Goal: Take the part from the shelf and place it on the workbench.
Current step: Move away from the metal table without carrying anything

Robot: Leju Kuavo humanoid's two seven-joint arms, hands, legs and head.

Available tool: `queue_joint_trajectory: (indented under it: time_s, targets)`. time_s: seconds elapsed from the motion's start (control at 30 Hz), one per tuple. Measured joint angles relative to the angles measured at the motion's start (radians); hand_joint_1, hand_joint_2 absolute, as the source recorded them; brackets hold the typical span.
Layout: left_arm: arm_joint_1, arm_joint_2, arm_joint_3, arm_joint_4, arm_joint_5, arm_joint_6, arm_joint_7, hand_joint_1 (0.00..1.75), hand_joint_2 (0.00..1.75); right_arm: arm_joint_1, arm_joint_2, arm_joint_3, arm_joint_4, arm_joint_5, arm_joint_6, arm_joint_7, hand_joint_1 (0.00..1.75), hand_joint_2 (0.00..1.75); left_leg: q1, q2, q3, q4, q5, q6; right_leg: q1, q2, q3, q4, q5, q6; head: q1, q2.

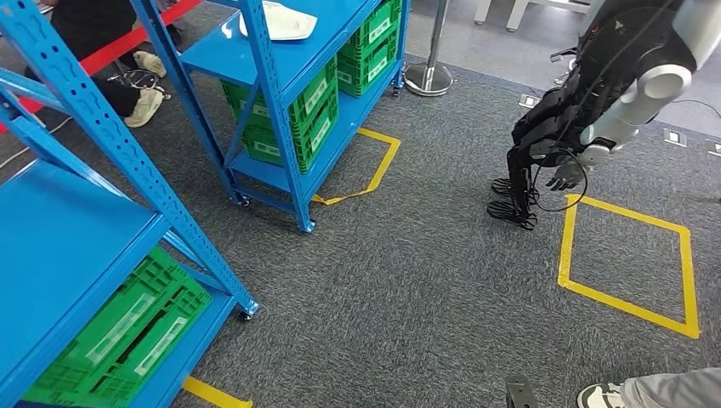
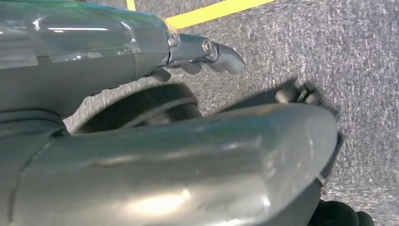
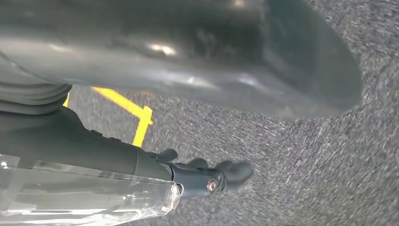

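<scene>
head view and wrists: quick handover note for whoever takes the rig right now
Left robot hand: hangs over the grey carpet, holds nothing.
Right robot hand: the same, holds nothing.
White part, likely the one wanted: lies on the upper level of the far blue shelf, untouched.
Done: nothing yet.
Left: walk to the shelf, take the part, carry it to the workbench.

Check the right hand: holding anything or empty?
Empty. In the right wrist view the right hand hangs over grey carpet, fingers loosely extended with nothing between them.
</scene>
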Motion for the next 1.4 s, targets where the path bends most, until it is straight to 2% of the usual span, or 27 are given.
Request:
queue_joint_trajectory:
  time_s: [0.03, 0.07, 0.1, 0.13, 0.2, 0.27, 0.33, 0.4, 0.47, 0.53, 0.57, 0.6, 0.67, 0.73, 0.77, 0.83, 0.87, 0.9, 0.97, 1.03, 1.07, 1.1, 1.13, 1.2, 1.27, 1.33, 1.4]
  targets:
    - [0.000, 0.000, 0.000, 0.000, -0.001, 0.000, 0.000, 0.00, 0.00, 0.001, 0.000, 0.000, 0.000, 0.000, 0.001, 0.000, 0.00, 0.00, 0.005, -0.003, -0.020, 0.047, -0.016, -0.006, 0.000, -0.014, 0.000, 0.000, -0.001, 0.000, -0.002, 0.000]
    - [0.001, 0.000, 0.000, 0.000, -0.001, -0.001, 0.001, 0.00, 0.00, 0.001, 0.000, 0.000, 0.001, 0.000, 0.001, 0.000, 0.00, 0.00, 0.009, -0.005, -0.024, 0.061, -0.012, -0.010, -0.001, -0.027, 0.000, 0.001, -0.002, 0.002, -0.004, 0.000]
    - [0.001, 0.001, 0.000, 0.000, -0.001, -0.001, 0.002, 0.00, 0.00, 0.001, 0.000, 0.000, 0.001, 0.000, 0.003, 0.000, 0.00, 0.00, 0.012, -0.002, -0.009, 0.036, 0.010, -0.014, -0.001, -0.040, 0.001, 0.002, -0.004, 0.004, -0.006, 0.000]
    - [0.002, 0.001, 0.000, 0.000, -0.001, -0.001, 0.003, 0.00, 0.00, 0.000, 0.001, 0.000, 0.000, 0.000, 0.004, -0.001, 0.00, 0.00, 0.014, 0.013, 0.025, -0.024, 0.043, -0.016, -0.003, -0.051, 0.004, 0.003, -0.006, 0.008, -0.009, 0.000]
    - [0.000, 0.001, 0.000, 0.000, -0.001, -0.001, 0.004, 0.00, 0.00, -0.001, 0.001, 0.000, 0.000, -0.001, 0.007, -0.001, 0.00, 0.00, 0.010, 0.075, 0.097, -0.154, 0.089, -0.015, 0.000, -0.069, 0.009, 0.009, -0.016, 0.021, -0.015, 0.000]
    - [-0.003, -0.001, 0.000, 0.000, -0.001, -0.001, 0.005, 0.00, 0.00, -0.002, -0.003, 0.001, 0.000, -0.002, 0.010, -0.001, 0.00, 0.00, 0.002, 0.107, 0.121, -0.206, 0.093, 0.000, 0.004, -0.088, 0.014, 0.015, -0.024, 0.031, -0.013, 0.000]
    - [-0.004, -0.004, 0.000, 0.000, -0.001, -0.001, 0.007, 0.00, 0.00, -0.003, -0.005, 0.001, 0.000, -0.003, 0.013, -0.001, 0.00, 0.00, -0.001, 0.080, 0.117, -0.208, 0.095, 0.019, 0.003, -0.104, 0.017, 0.016, -0.031, 0.039, -0.007, 0.000]
    - [-0.005, -0.005, 0.000, 0.000, -0.001, -0.001, 0.009, 0.00, 0.00, -0.003, -0.005, 0.001, -0.001, -0.003, 0.016, -0.001, 0.00, 0.00, 0.001, 0.049, 0.115, -0.209, 0.099, 0.032, -0.003, -0.069, 0.007, 0.047, -0.061, 0.048, -0.002, 0.000]
    - [-0.009, -0.007, 0.000, 0.000, -0.001, -0.001, 0.009, 0.00, 0.00, 0.002, -0.007, 0.001, 0.000, -0.003, 0.017, -0.001, 0.00, 0.00, 0.000, 0.015, 0.114, -0.210, 0.102, 0.043, -0.006, -0.014, -0.039, 0.160, -0.128, 0.050, 0.005, 0.000]
    - [-0.011, -0.010, 0.000, 0.000, -0.001, -0.002, 0.009, 0.00, 0.00, 0.008, -0.009, 0.001, 0.000, -0.003, 0.017, -0.001, 0.00, 0.00, -0.004, -0.022, 0.115, -0.210, 0.104, 0.049, -0.004, 0.003, -0.104, 0.299, -0.181, 0.046, 0.016, 0.000]
    - [-0.010, -0.010, 0.000, 0.000, -0.001, -0.002, 0.009, 0.00, 0.00, 0.008, -0.010, 0.001, 0.001, -0.003, 0.017, -0.001, 0.00, 0.00, -0.006, -0.041, 0.116, -0.210, 0.105, 0.051, -0.003, 0.005, -0.121, 0.330, -0.180, 0.042, 0.021, 0.000]
    - [-0.010, -0.010, 0.000, 0.000, -0.001, -0.002, 0.009, 0.00, 0.00, 0.007, -0.010, 0.001, 0.001, -0.003, 0.017, -0.001, 0.00, 0.00, -0.008, -0.058, 0.117, -0.210, 0.105, 0.051, -0.003, 0.008, -0.121, 0.317, -0.156, 0.037, 0.025, 0.000]
    - [-0.009, -0.011, 0.000, 0.000, -0.001, -0.002, 0.009, 0.00, 0.00, 0.002, -0.011, 0.001, 0.001, -0.003, 0.017, -0.001, 0.00, 0.00, -0.009, -0.087, 0.122, -0.209, 0.106, 0.051, -0.001, 0.032, -0.078, 0.193, -0.071, 0.025, 0.028, 0.000]
    - [-0.010, -0.012, 0.000, 0.000, -0.001, -0.002, 0.009, 0.00, 0.00, 0.000, -0.013, 0.001, 0.001, -0.003, 0.017, -0.001, 0.00, 0.00, -0.009, -0.112, 0.120, -0.208, 0.108, 0.047, -0.001, 0.077, -0.035, 0.079, -0.019, 0.017, 0.026, 0.000]
    - [-0.010, -0.013, 0.000, 0.000, -0.001, -0.002, 0.009, 0.00, 0.00, -0.002, -0.015, 0.001, 0.000, -0.003, 0.017, -0.001, 0.00, 0.00, -0.008, -0.122, 0.115, -0.207, 0.111, 0.043, -0.001, 0.092, -0.026, 0.053, -0.015, 0.015, 0.027, 0.000]
    - [-0.008, -0.014, 0.000, 0.000, -0.001, -0.002, 0.009, 0.00, 0.00, -0.007, -0.016, 0.001, 0.000, -0.004, 0.017, -0.001, 0.00, 0.00, -0.006, -0.139, 0.105, -0.208, 0.117, 0.030, 0.000, 0.084, -0.020, 0.037, -0.017, 0.012, 0.029, 0.000]
    - [-0.007, -0.014, 0.000, 0.000, -0.001, -0.002, 0.009, 0.00, 0.00, -0.010, -0.016, 0.001, 0.000, -0.004, 0.017, -0.001, 0.00, 0.00, -0.007, -0.123, 0.101, -0.205, 0.114, 0.025, -0.001, 0.074, -0.019, 0.031, -0.013, 0.009, 0.028, 0.000]
    - [-0.006, -0.013, 0.000, 0.000, -0.002, -0.002, 0.010, 0.00, 0.00, -0.010, -0.015, 0.002, 0.000, -0.003, 0.018, -0.002, 0.00, 0.00, -0.010, -0.090, 0.092, -0.189, 0.100, 0.021, -0.002, 0.063, -0.018, 0.024, -0.009, 0.006, 0.023, 0.000]
    - [-0.007, -0.012, 0.000, 0.000, -0.003, -0.003, 0.012, 0.00, 0.00, -0.006, -0.014, 0.002, -0.001, -0.004, 0.021, -0.003, 0.00, 0.00, -0.010, -0.017, 0.051, -0.098, 0.040, 0.012, -0.003, 0.036, -0.017, 0.015, -0.002, 0.000, 0.011, 0.000]
    - [-0.007, -0.012, 0.000, 0.000, -0.005, -0.004, 0.013, 0.00, 0.00, 0.000, -0.014, 0.002, 0.000, -0.005, 0.023, -0.004, 0.00, 0.00, -0.001, -0.003, -0.004, 0.025, -0.017, 0.001, -0.002, 0.006, -0.018, 0.015, -0.002, -0.001, 0.003, 0.000]
    - [-0.006, -0.012, 0.000, 0.000, -0.005, -0.004, 0.014, 0.00, 0.00, 0.001, -0.014, 0.002, 0.000, -0.005, 0.024, -0.004, 0.00, 0.00, 0.004, -0.005, -0.017, 0.056, -0.023, -0.004, -0.002, -0.008, -0.018, 0.015, -0.003, -0.001, 0.000, 0.000]
    - [-0.006, -0.011, 0.000, 0.000, -0.005, -0.004, 0.015, 0.00, 0.00, 0.001, -0.013, 0.002, 0.001, -0.005, 0.026, -0.004, 0.00, 0.00, 0.008, -0.004, -0.012, 0.053, -0.011, -0.009, -0.003, -0.021, -0.018, 0.016, -0.004, 0.001, -0.002, 0.000]
    - [-0.005, -0.010, 0.000, 0.000, -0.005, -0.004, 0.016, 0.00, 0.00, 0.000, -0.013, 0.003, 0.000, -0.005, 0.029, -0.004, 0.00, 0.00, 0.012, 0.003, 0.013, 0.009, 0.018, -0.013, -0.004, -0.033, -0.017, 0.018, -0.006, 0.004, -0.004, 0.000]
    - [-0.007, -0.010, 0.000, 0.000, -0.005, -0.004, 0.016, 0.00, 0.00, -0.001, -0.012, 0.004, 0.000, -0.005, 0.034, -0.004, 0.00, 0.00, 0.010, 0.054, 0.089, -0.127, 0.072, -0.015, -0.004, -0.053, -0.015, 0.025, -0.014, 0.016, -0.011, 0.000]
    - [-0.009, -0.011, 0.000, 0.000, -0.005, -0.004, 0.016, 0.00, 0.00, -0.002, -0.013, 0.005, 0.000, -0.005, 0.045, -0.005, 0.00, 0.00, 0.004, 0.092, 0.128, -0.202, 0.086, -0.004, -0.001, -0.070, -0.011, 0.032, -0.021, 0.027, -0.013, 0.000]
    - [-0.010, -0.012, 0.000, 0.000, -0.005, -0.004, 0.015, 0.00, 0.00, -0.003, -0.014, 0.005, 0.000, -0.004, 0.062, -0.009, 0.00, 0.00, 0.000, 0.076, 0.127, -0.206, 0.085, 0.013, -0.001, -0.088, -0.006, 0.032, -0.024, 0.035, -0.008, 0.000]
    - [-0.011, -0.012, 0.000, 0.000, -0.005, -0.004, 0.016, 0.00, 0.00, -0.003, -0.013, 0.006, -0.001, -0.004, 0.074, -0.014, 0.00, 0.00, 0.001, 0.050, 0.127, -0.208, 0.089, 0.026, -0.006, -0.072, -0.007, 0.046, -0.043, 0.045, -0.002, 0.000]
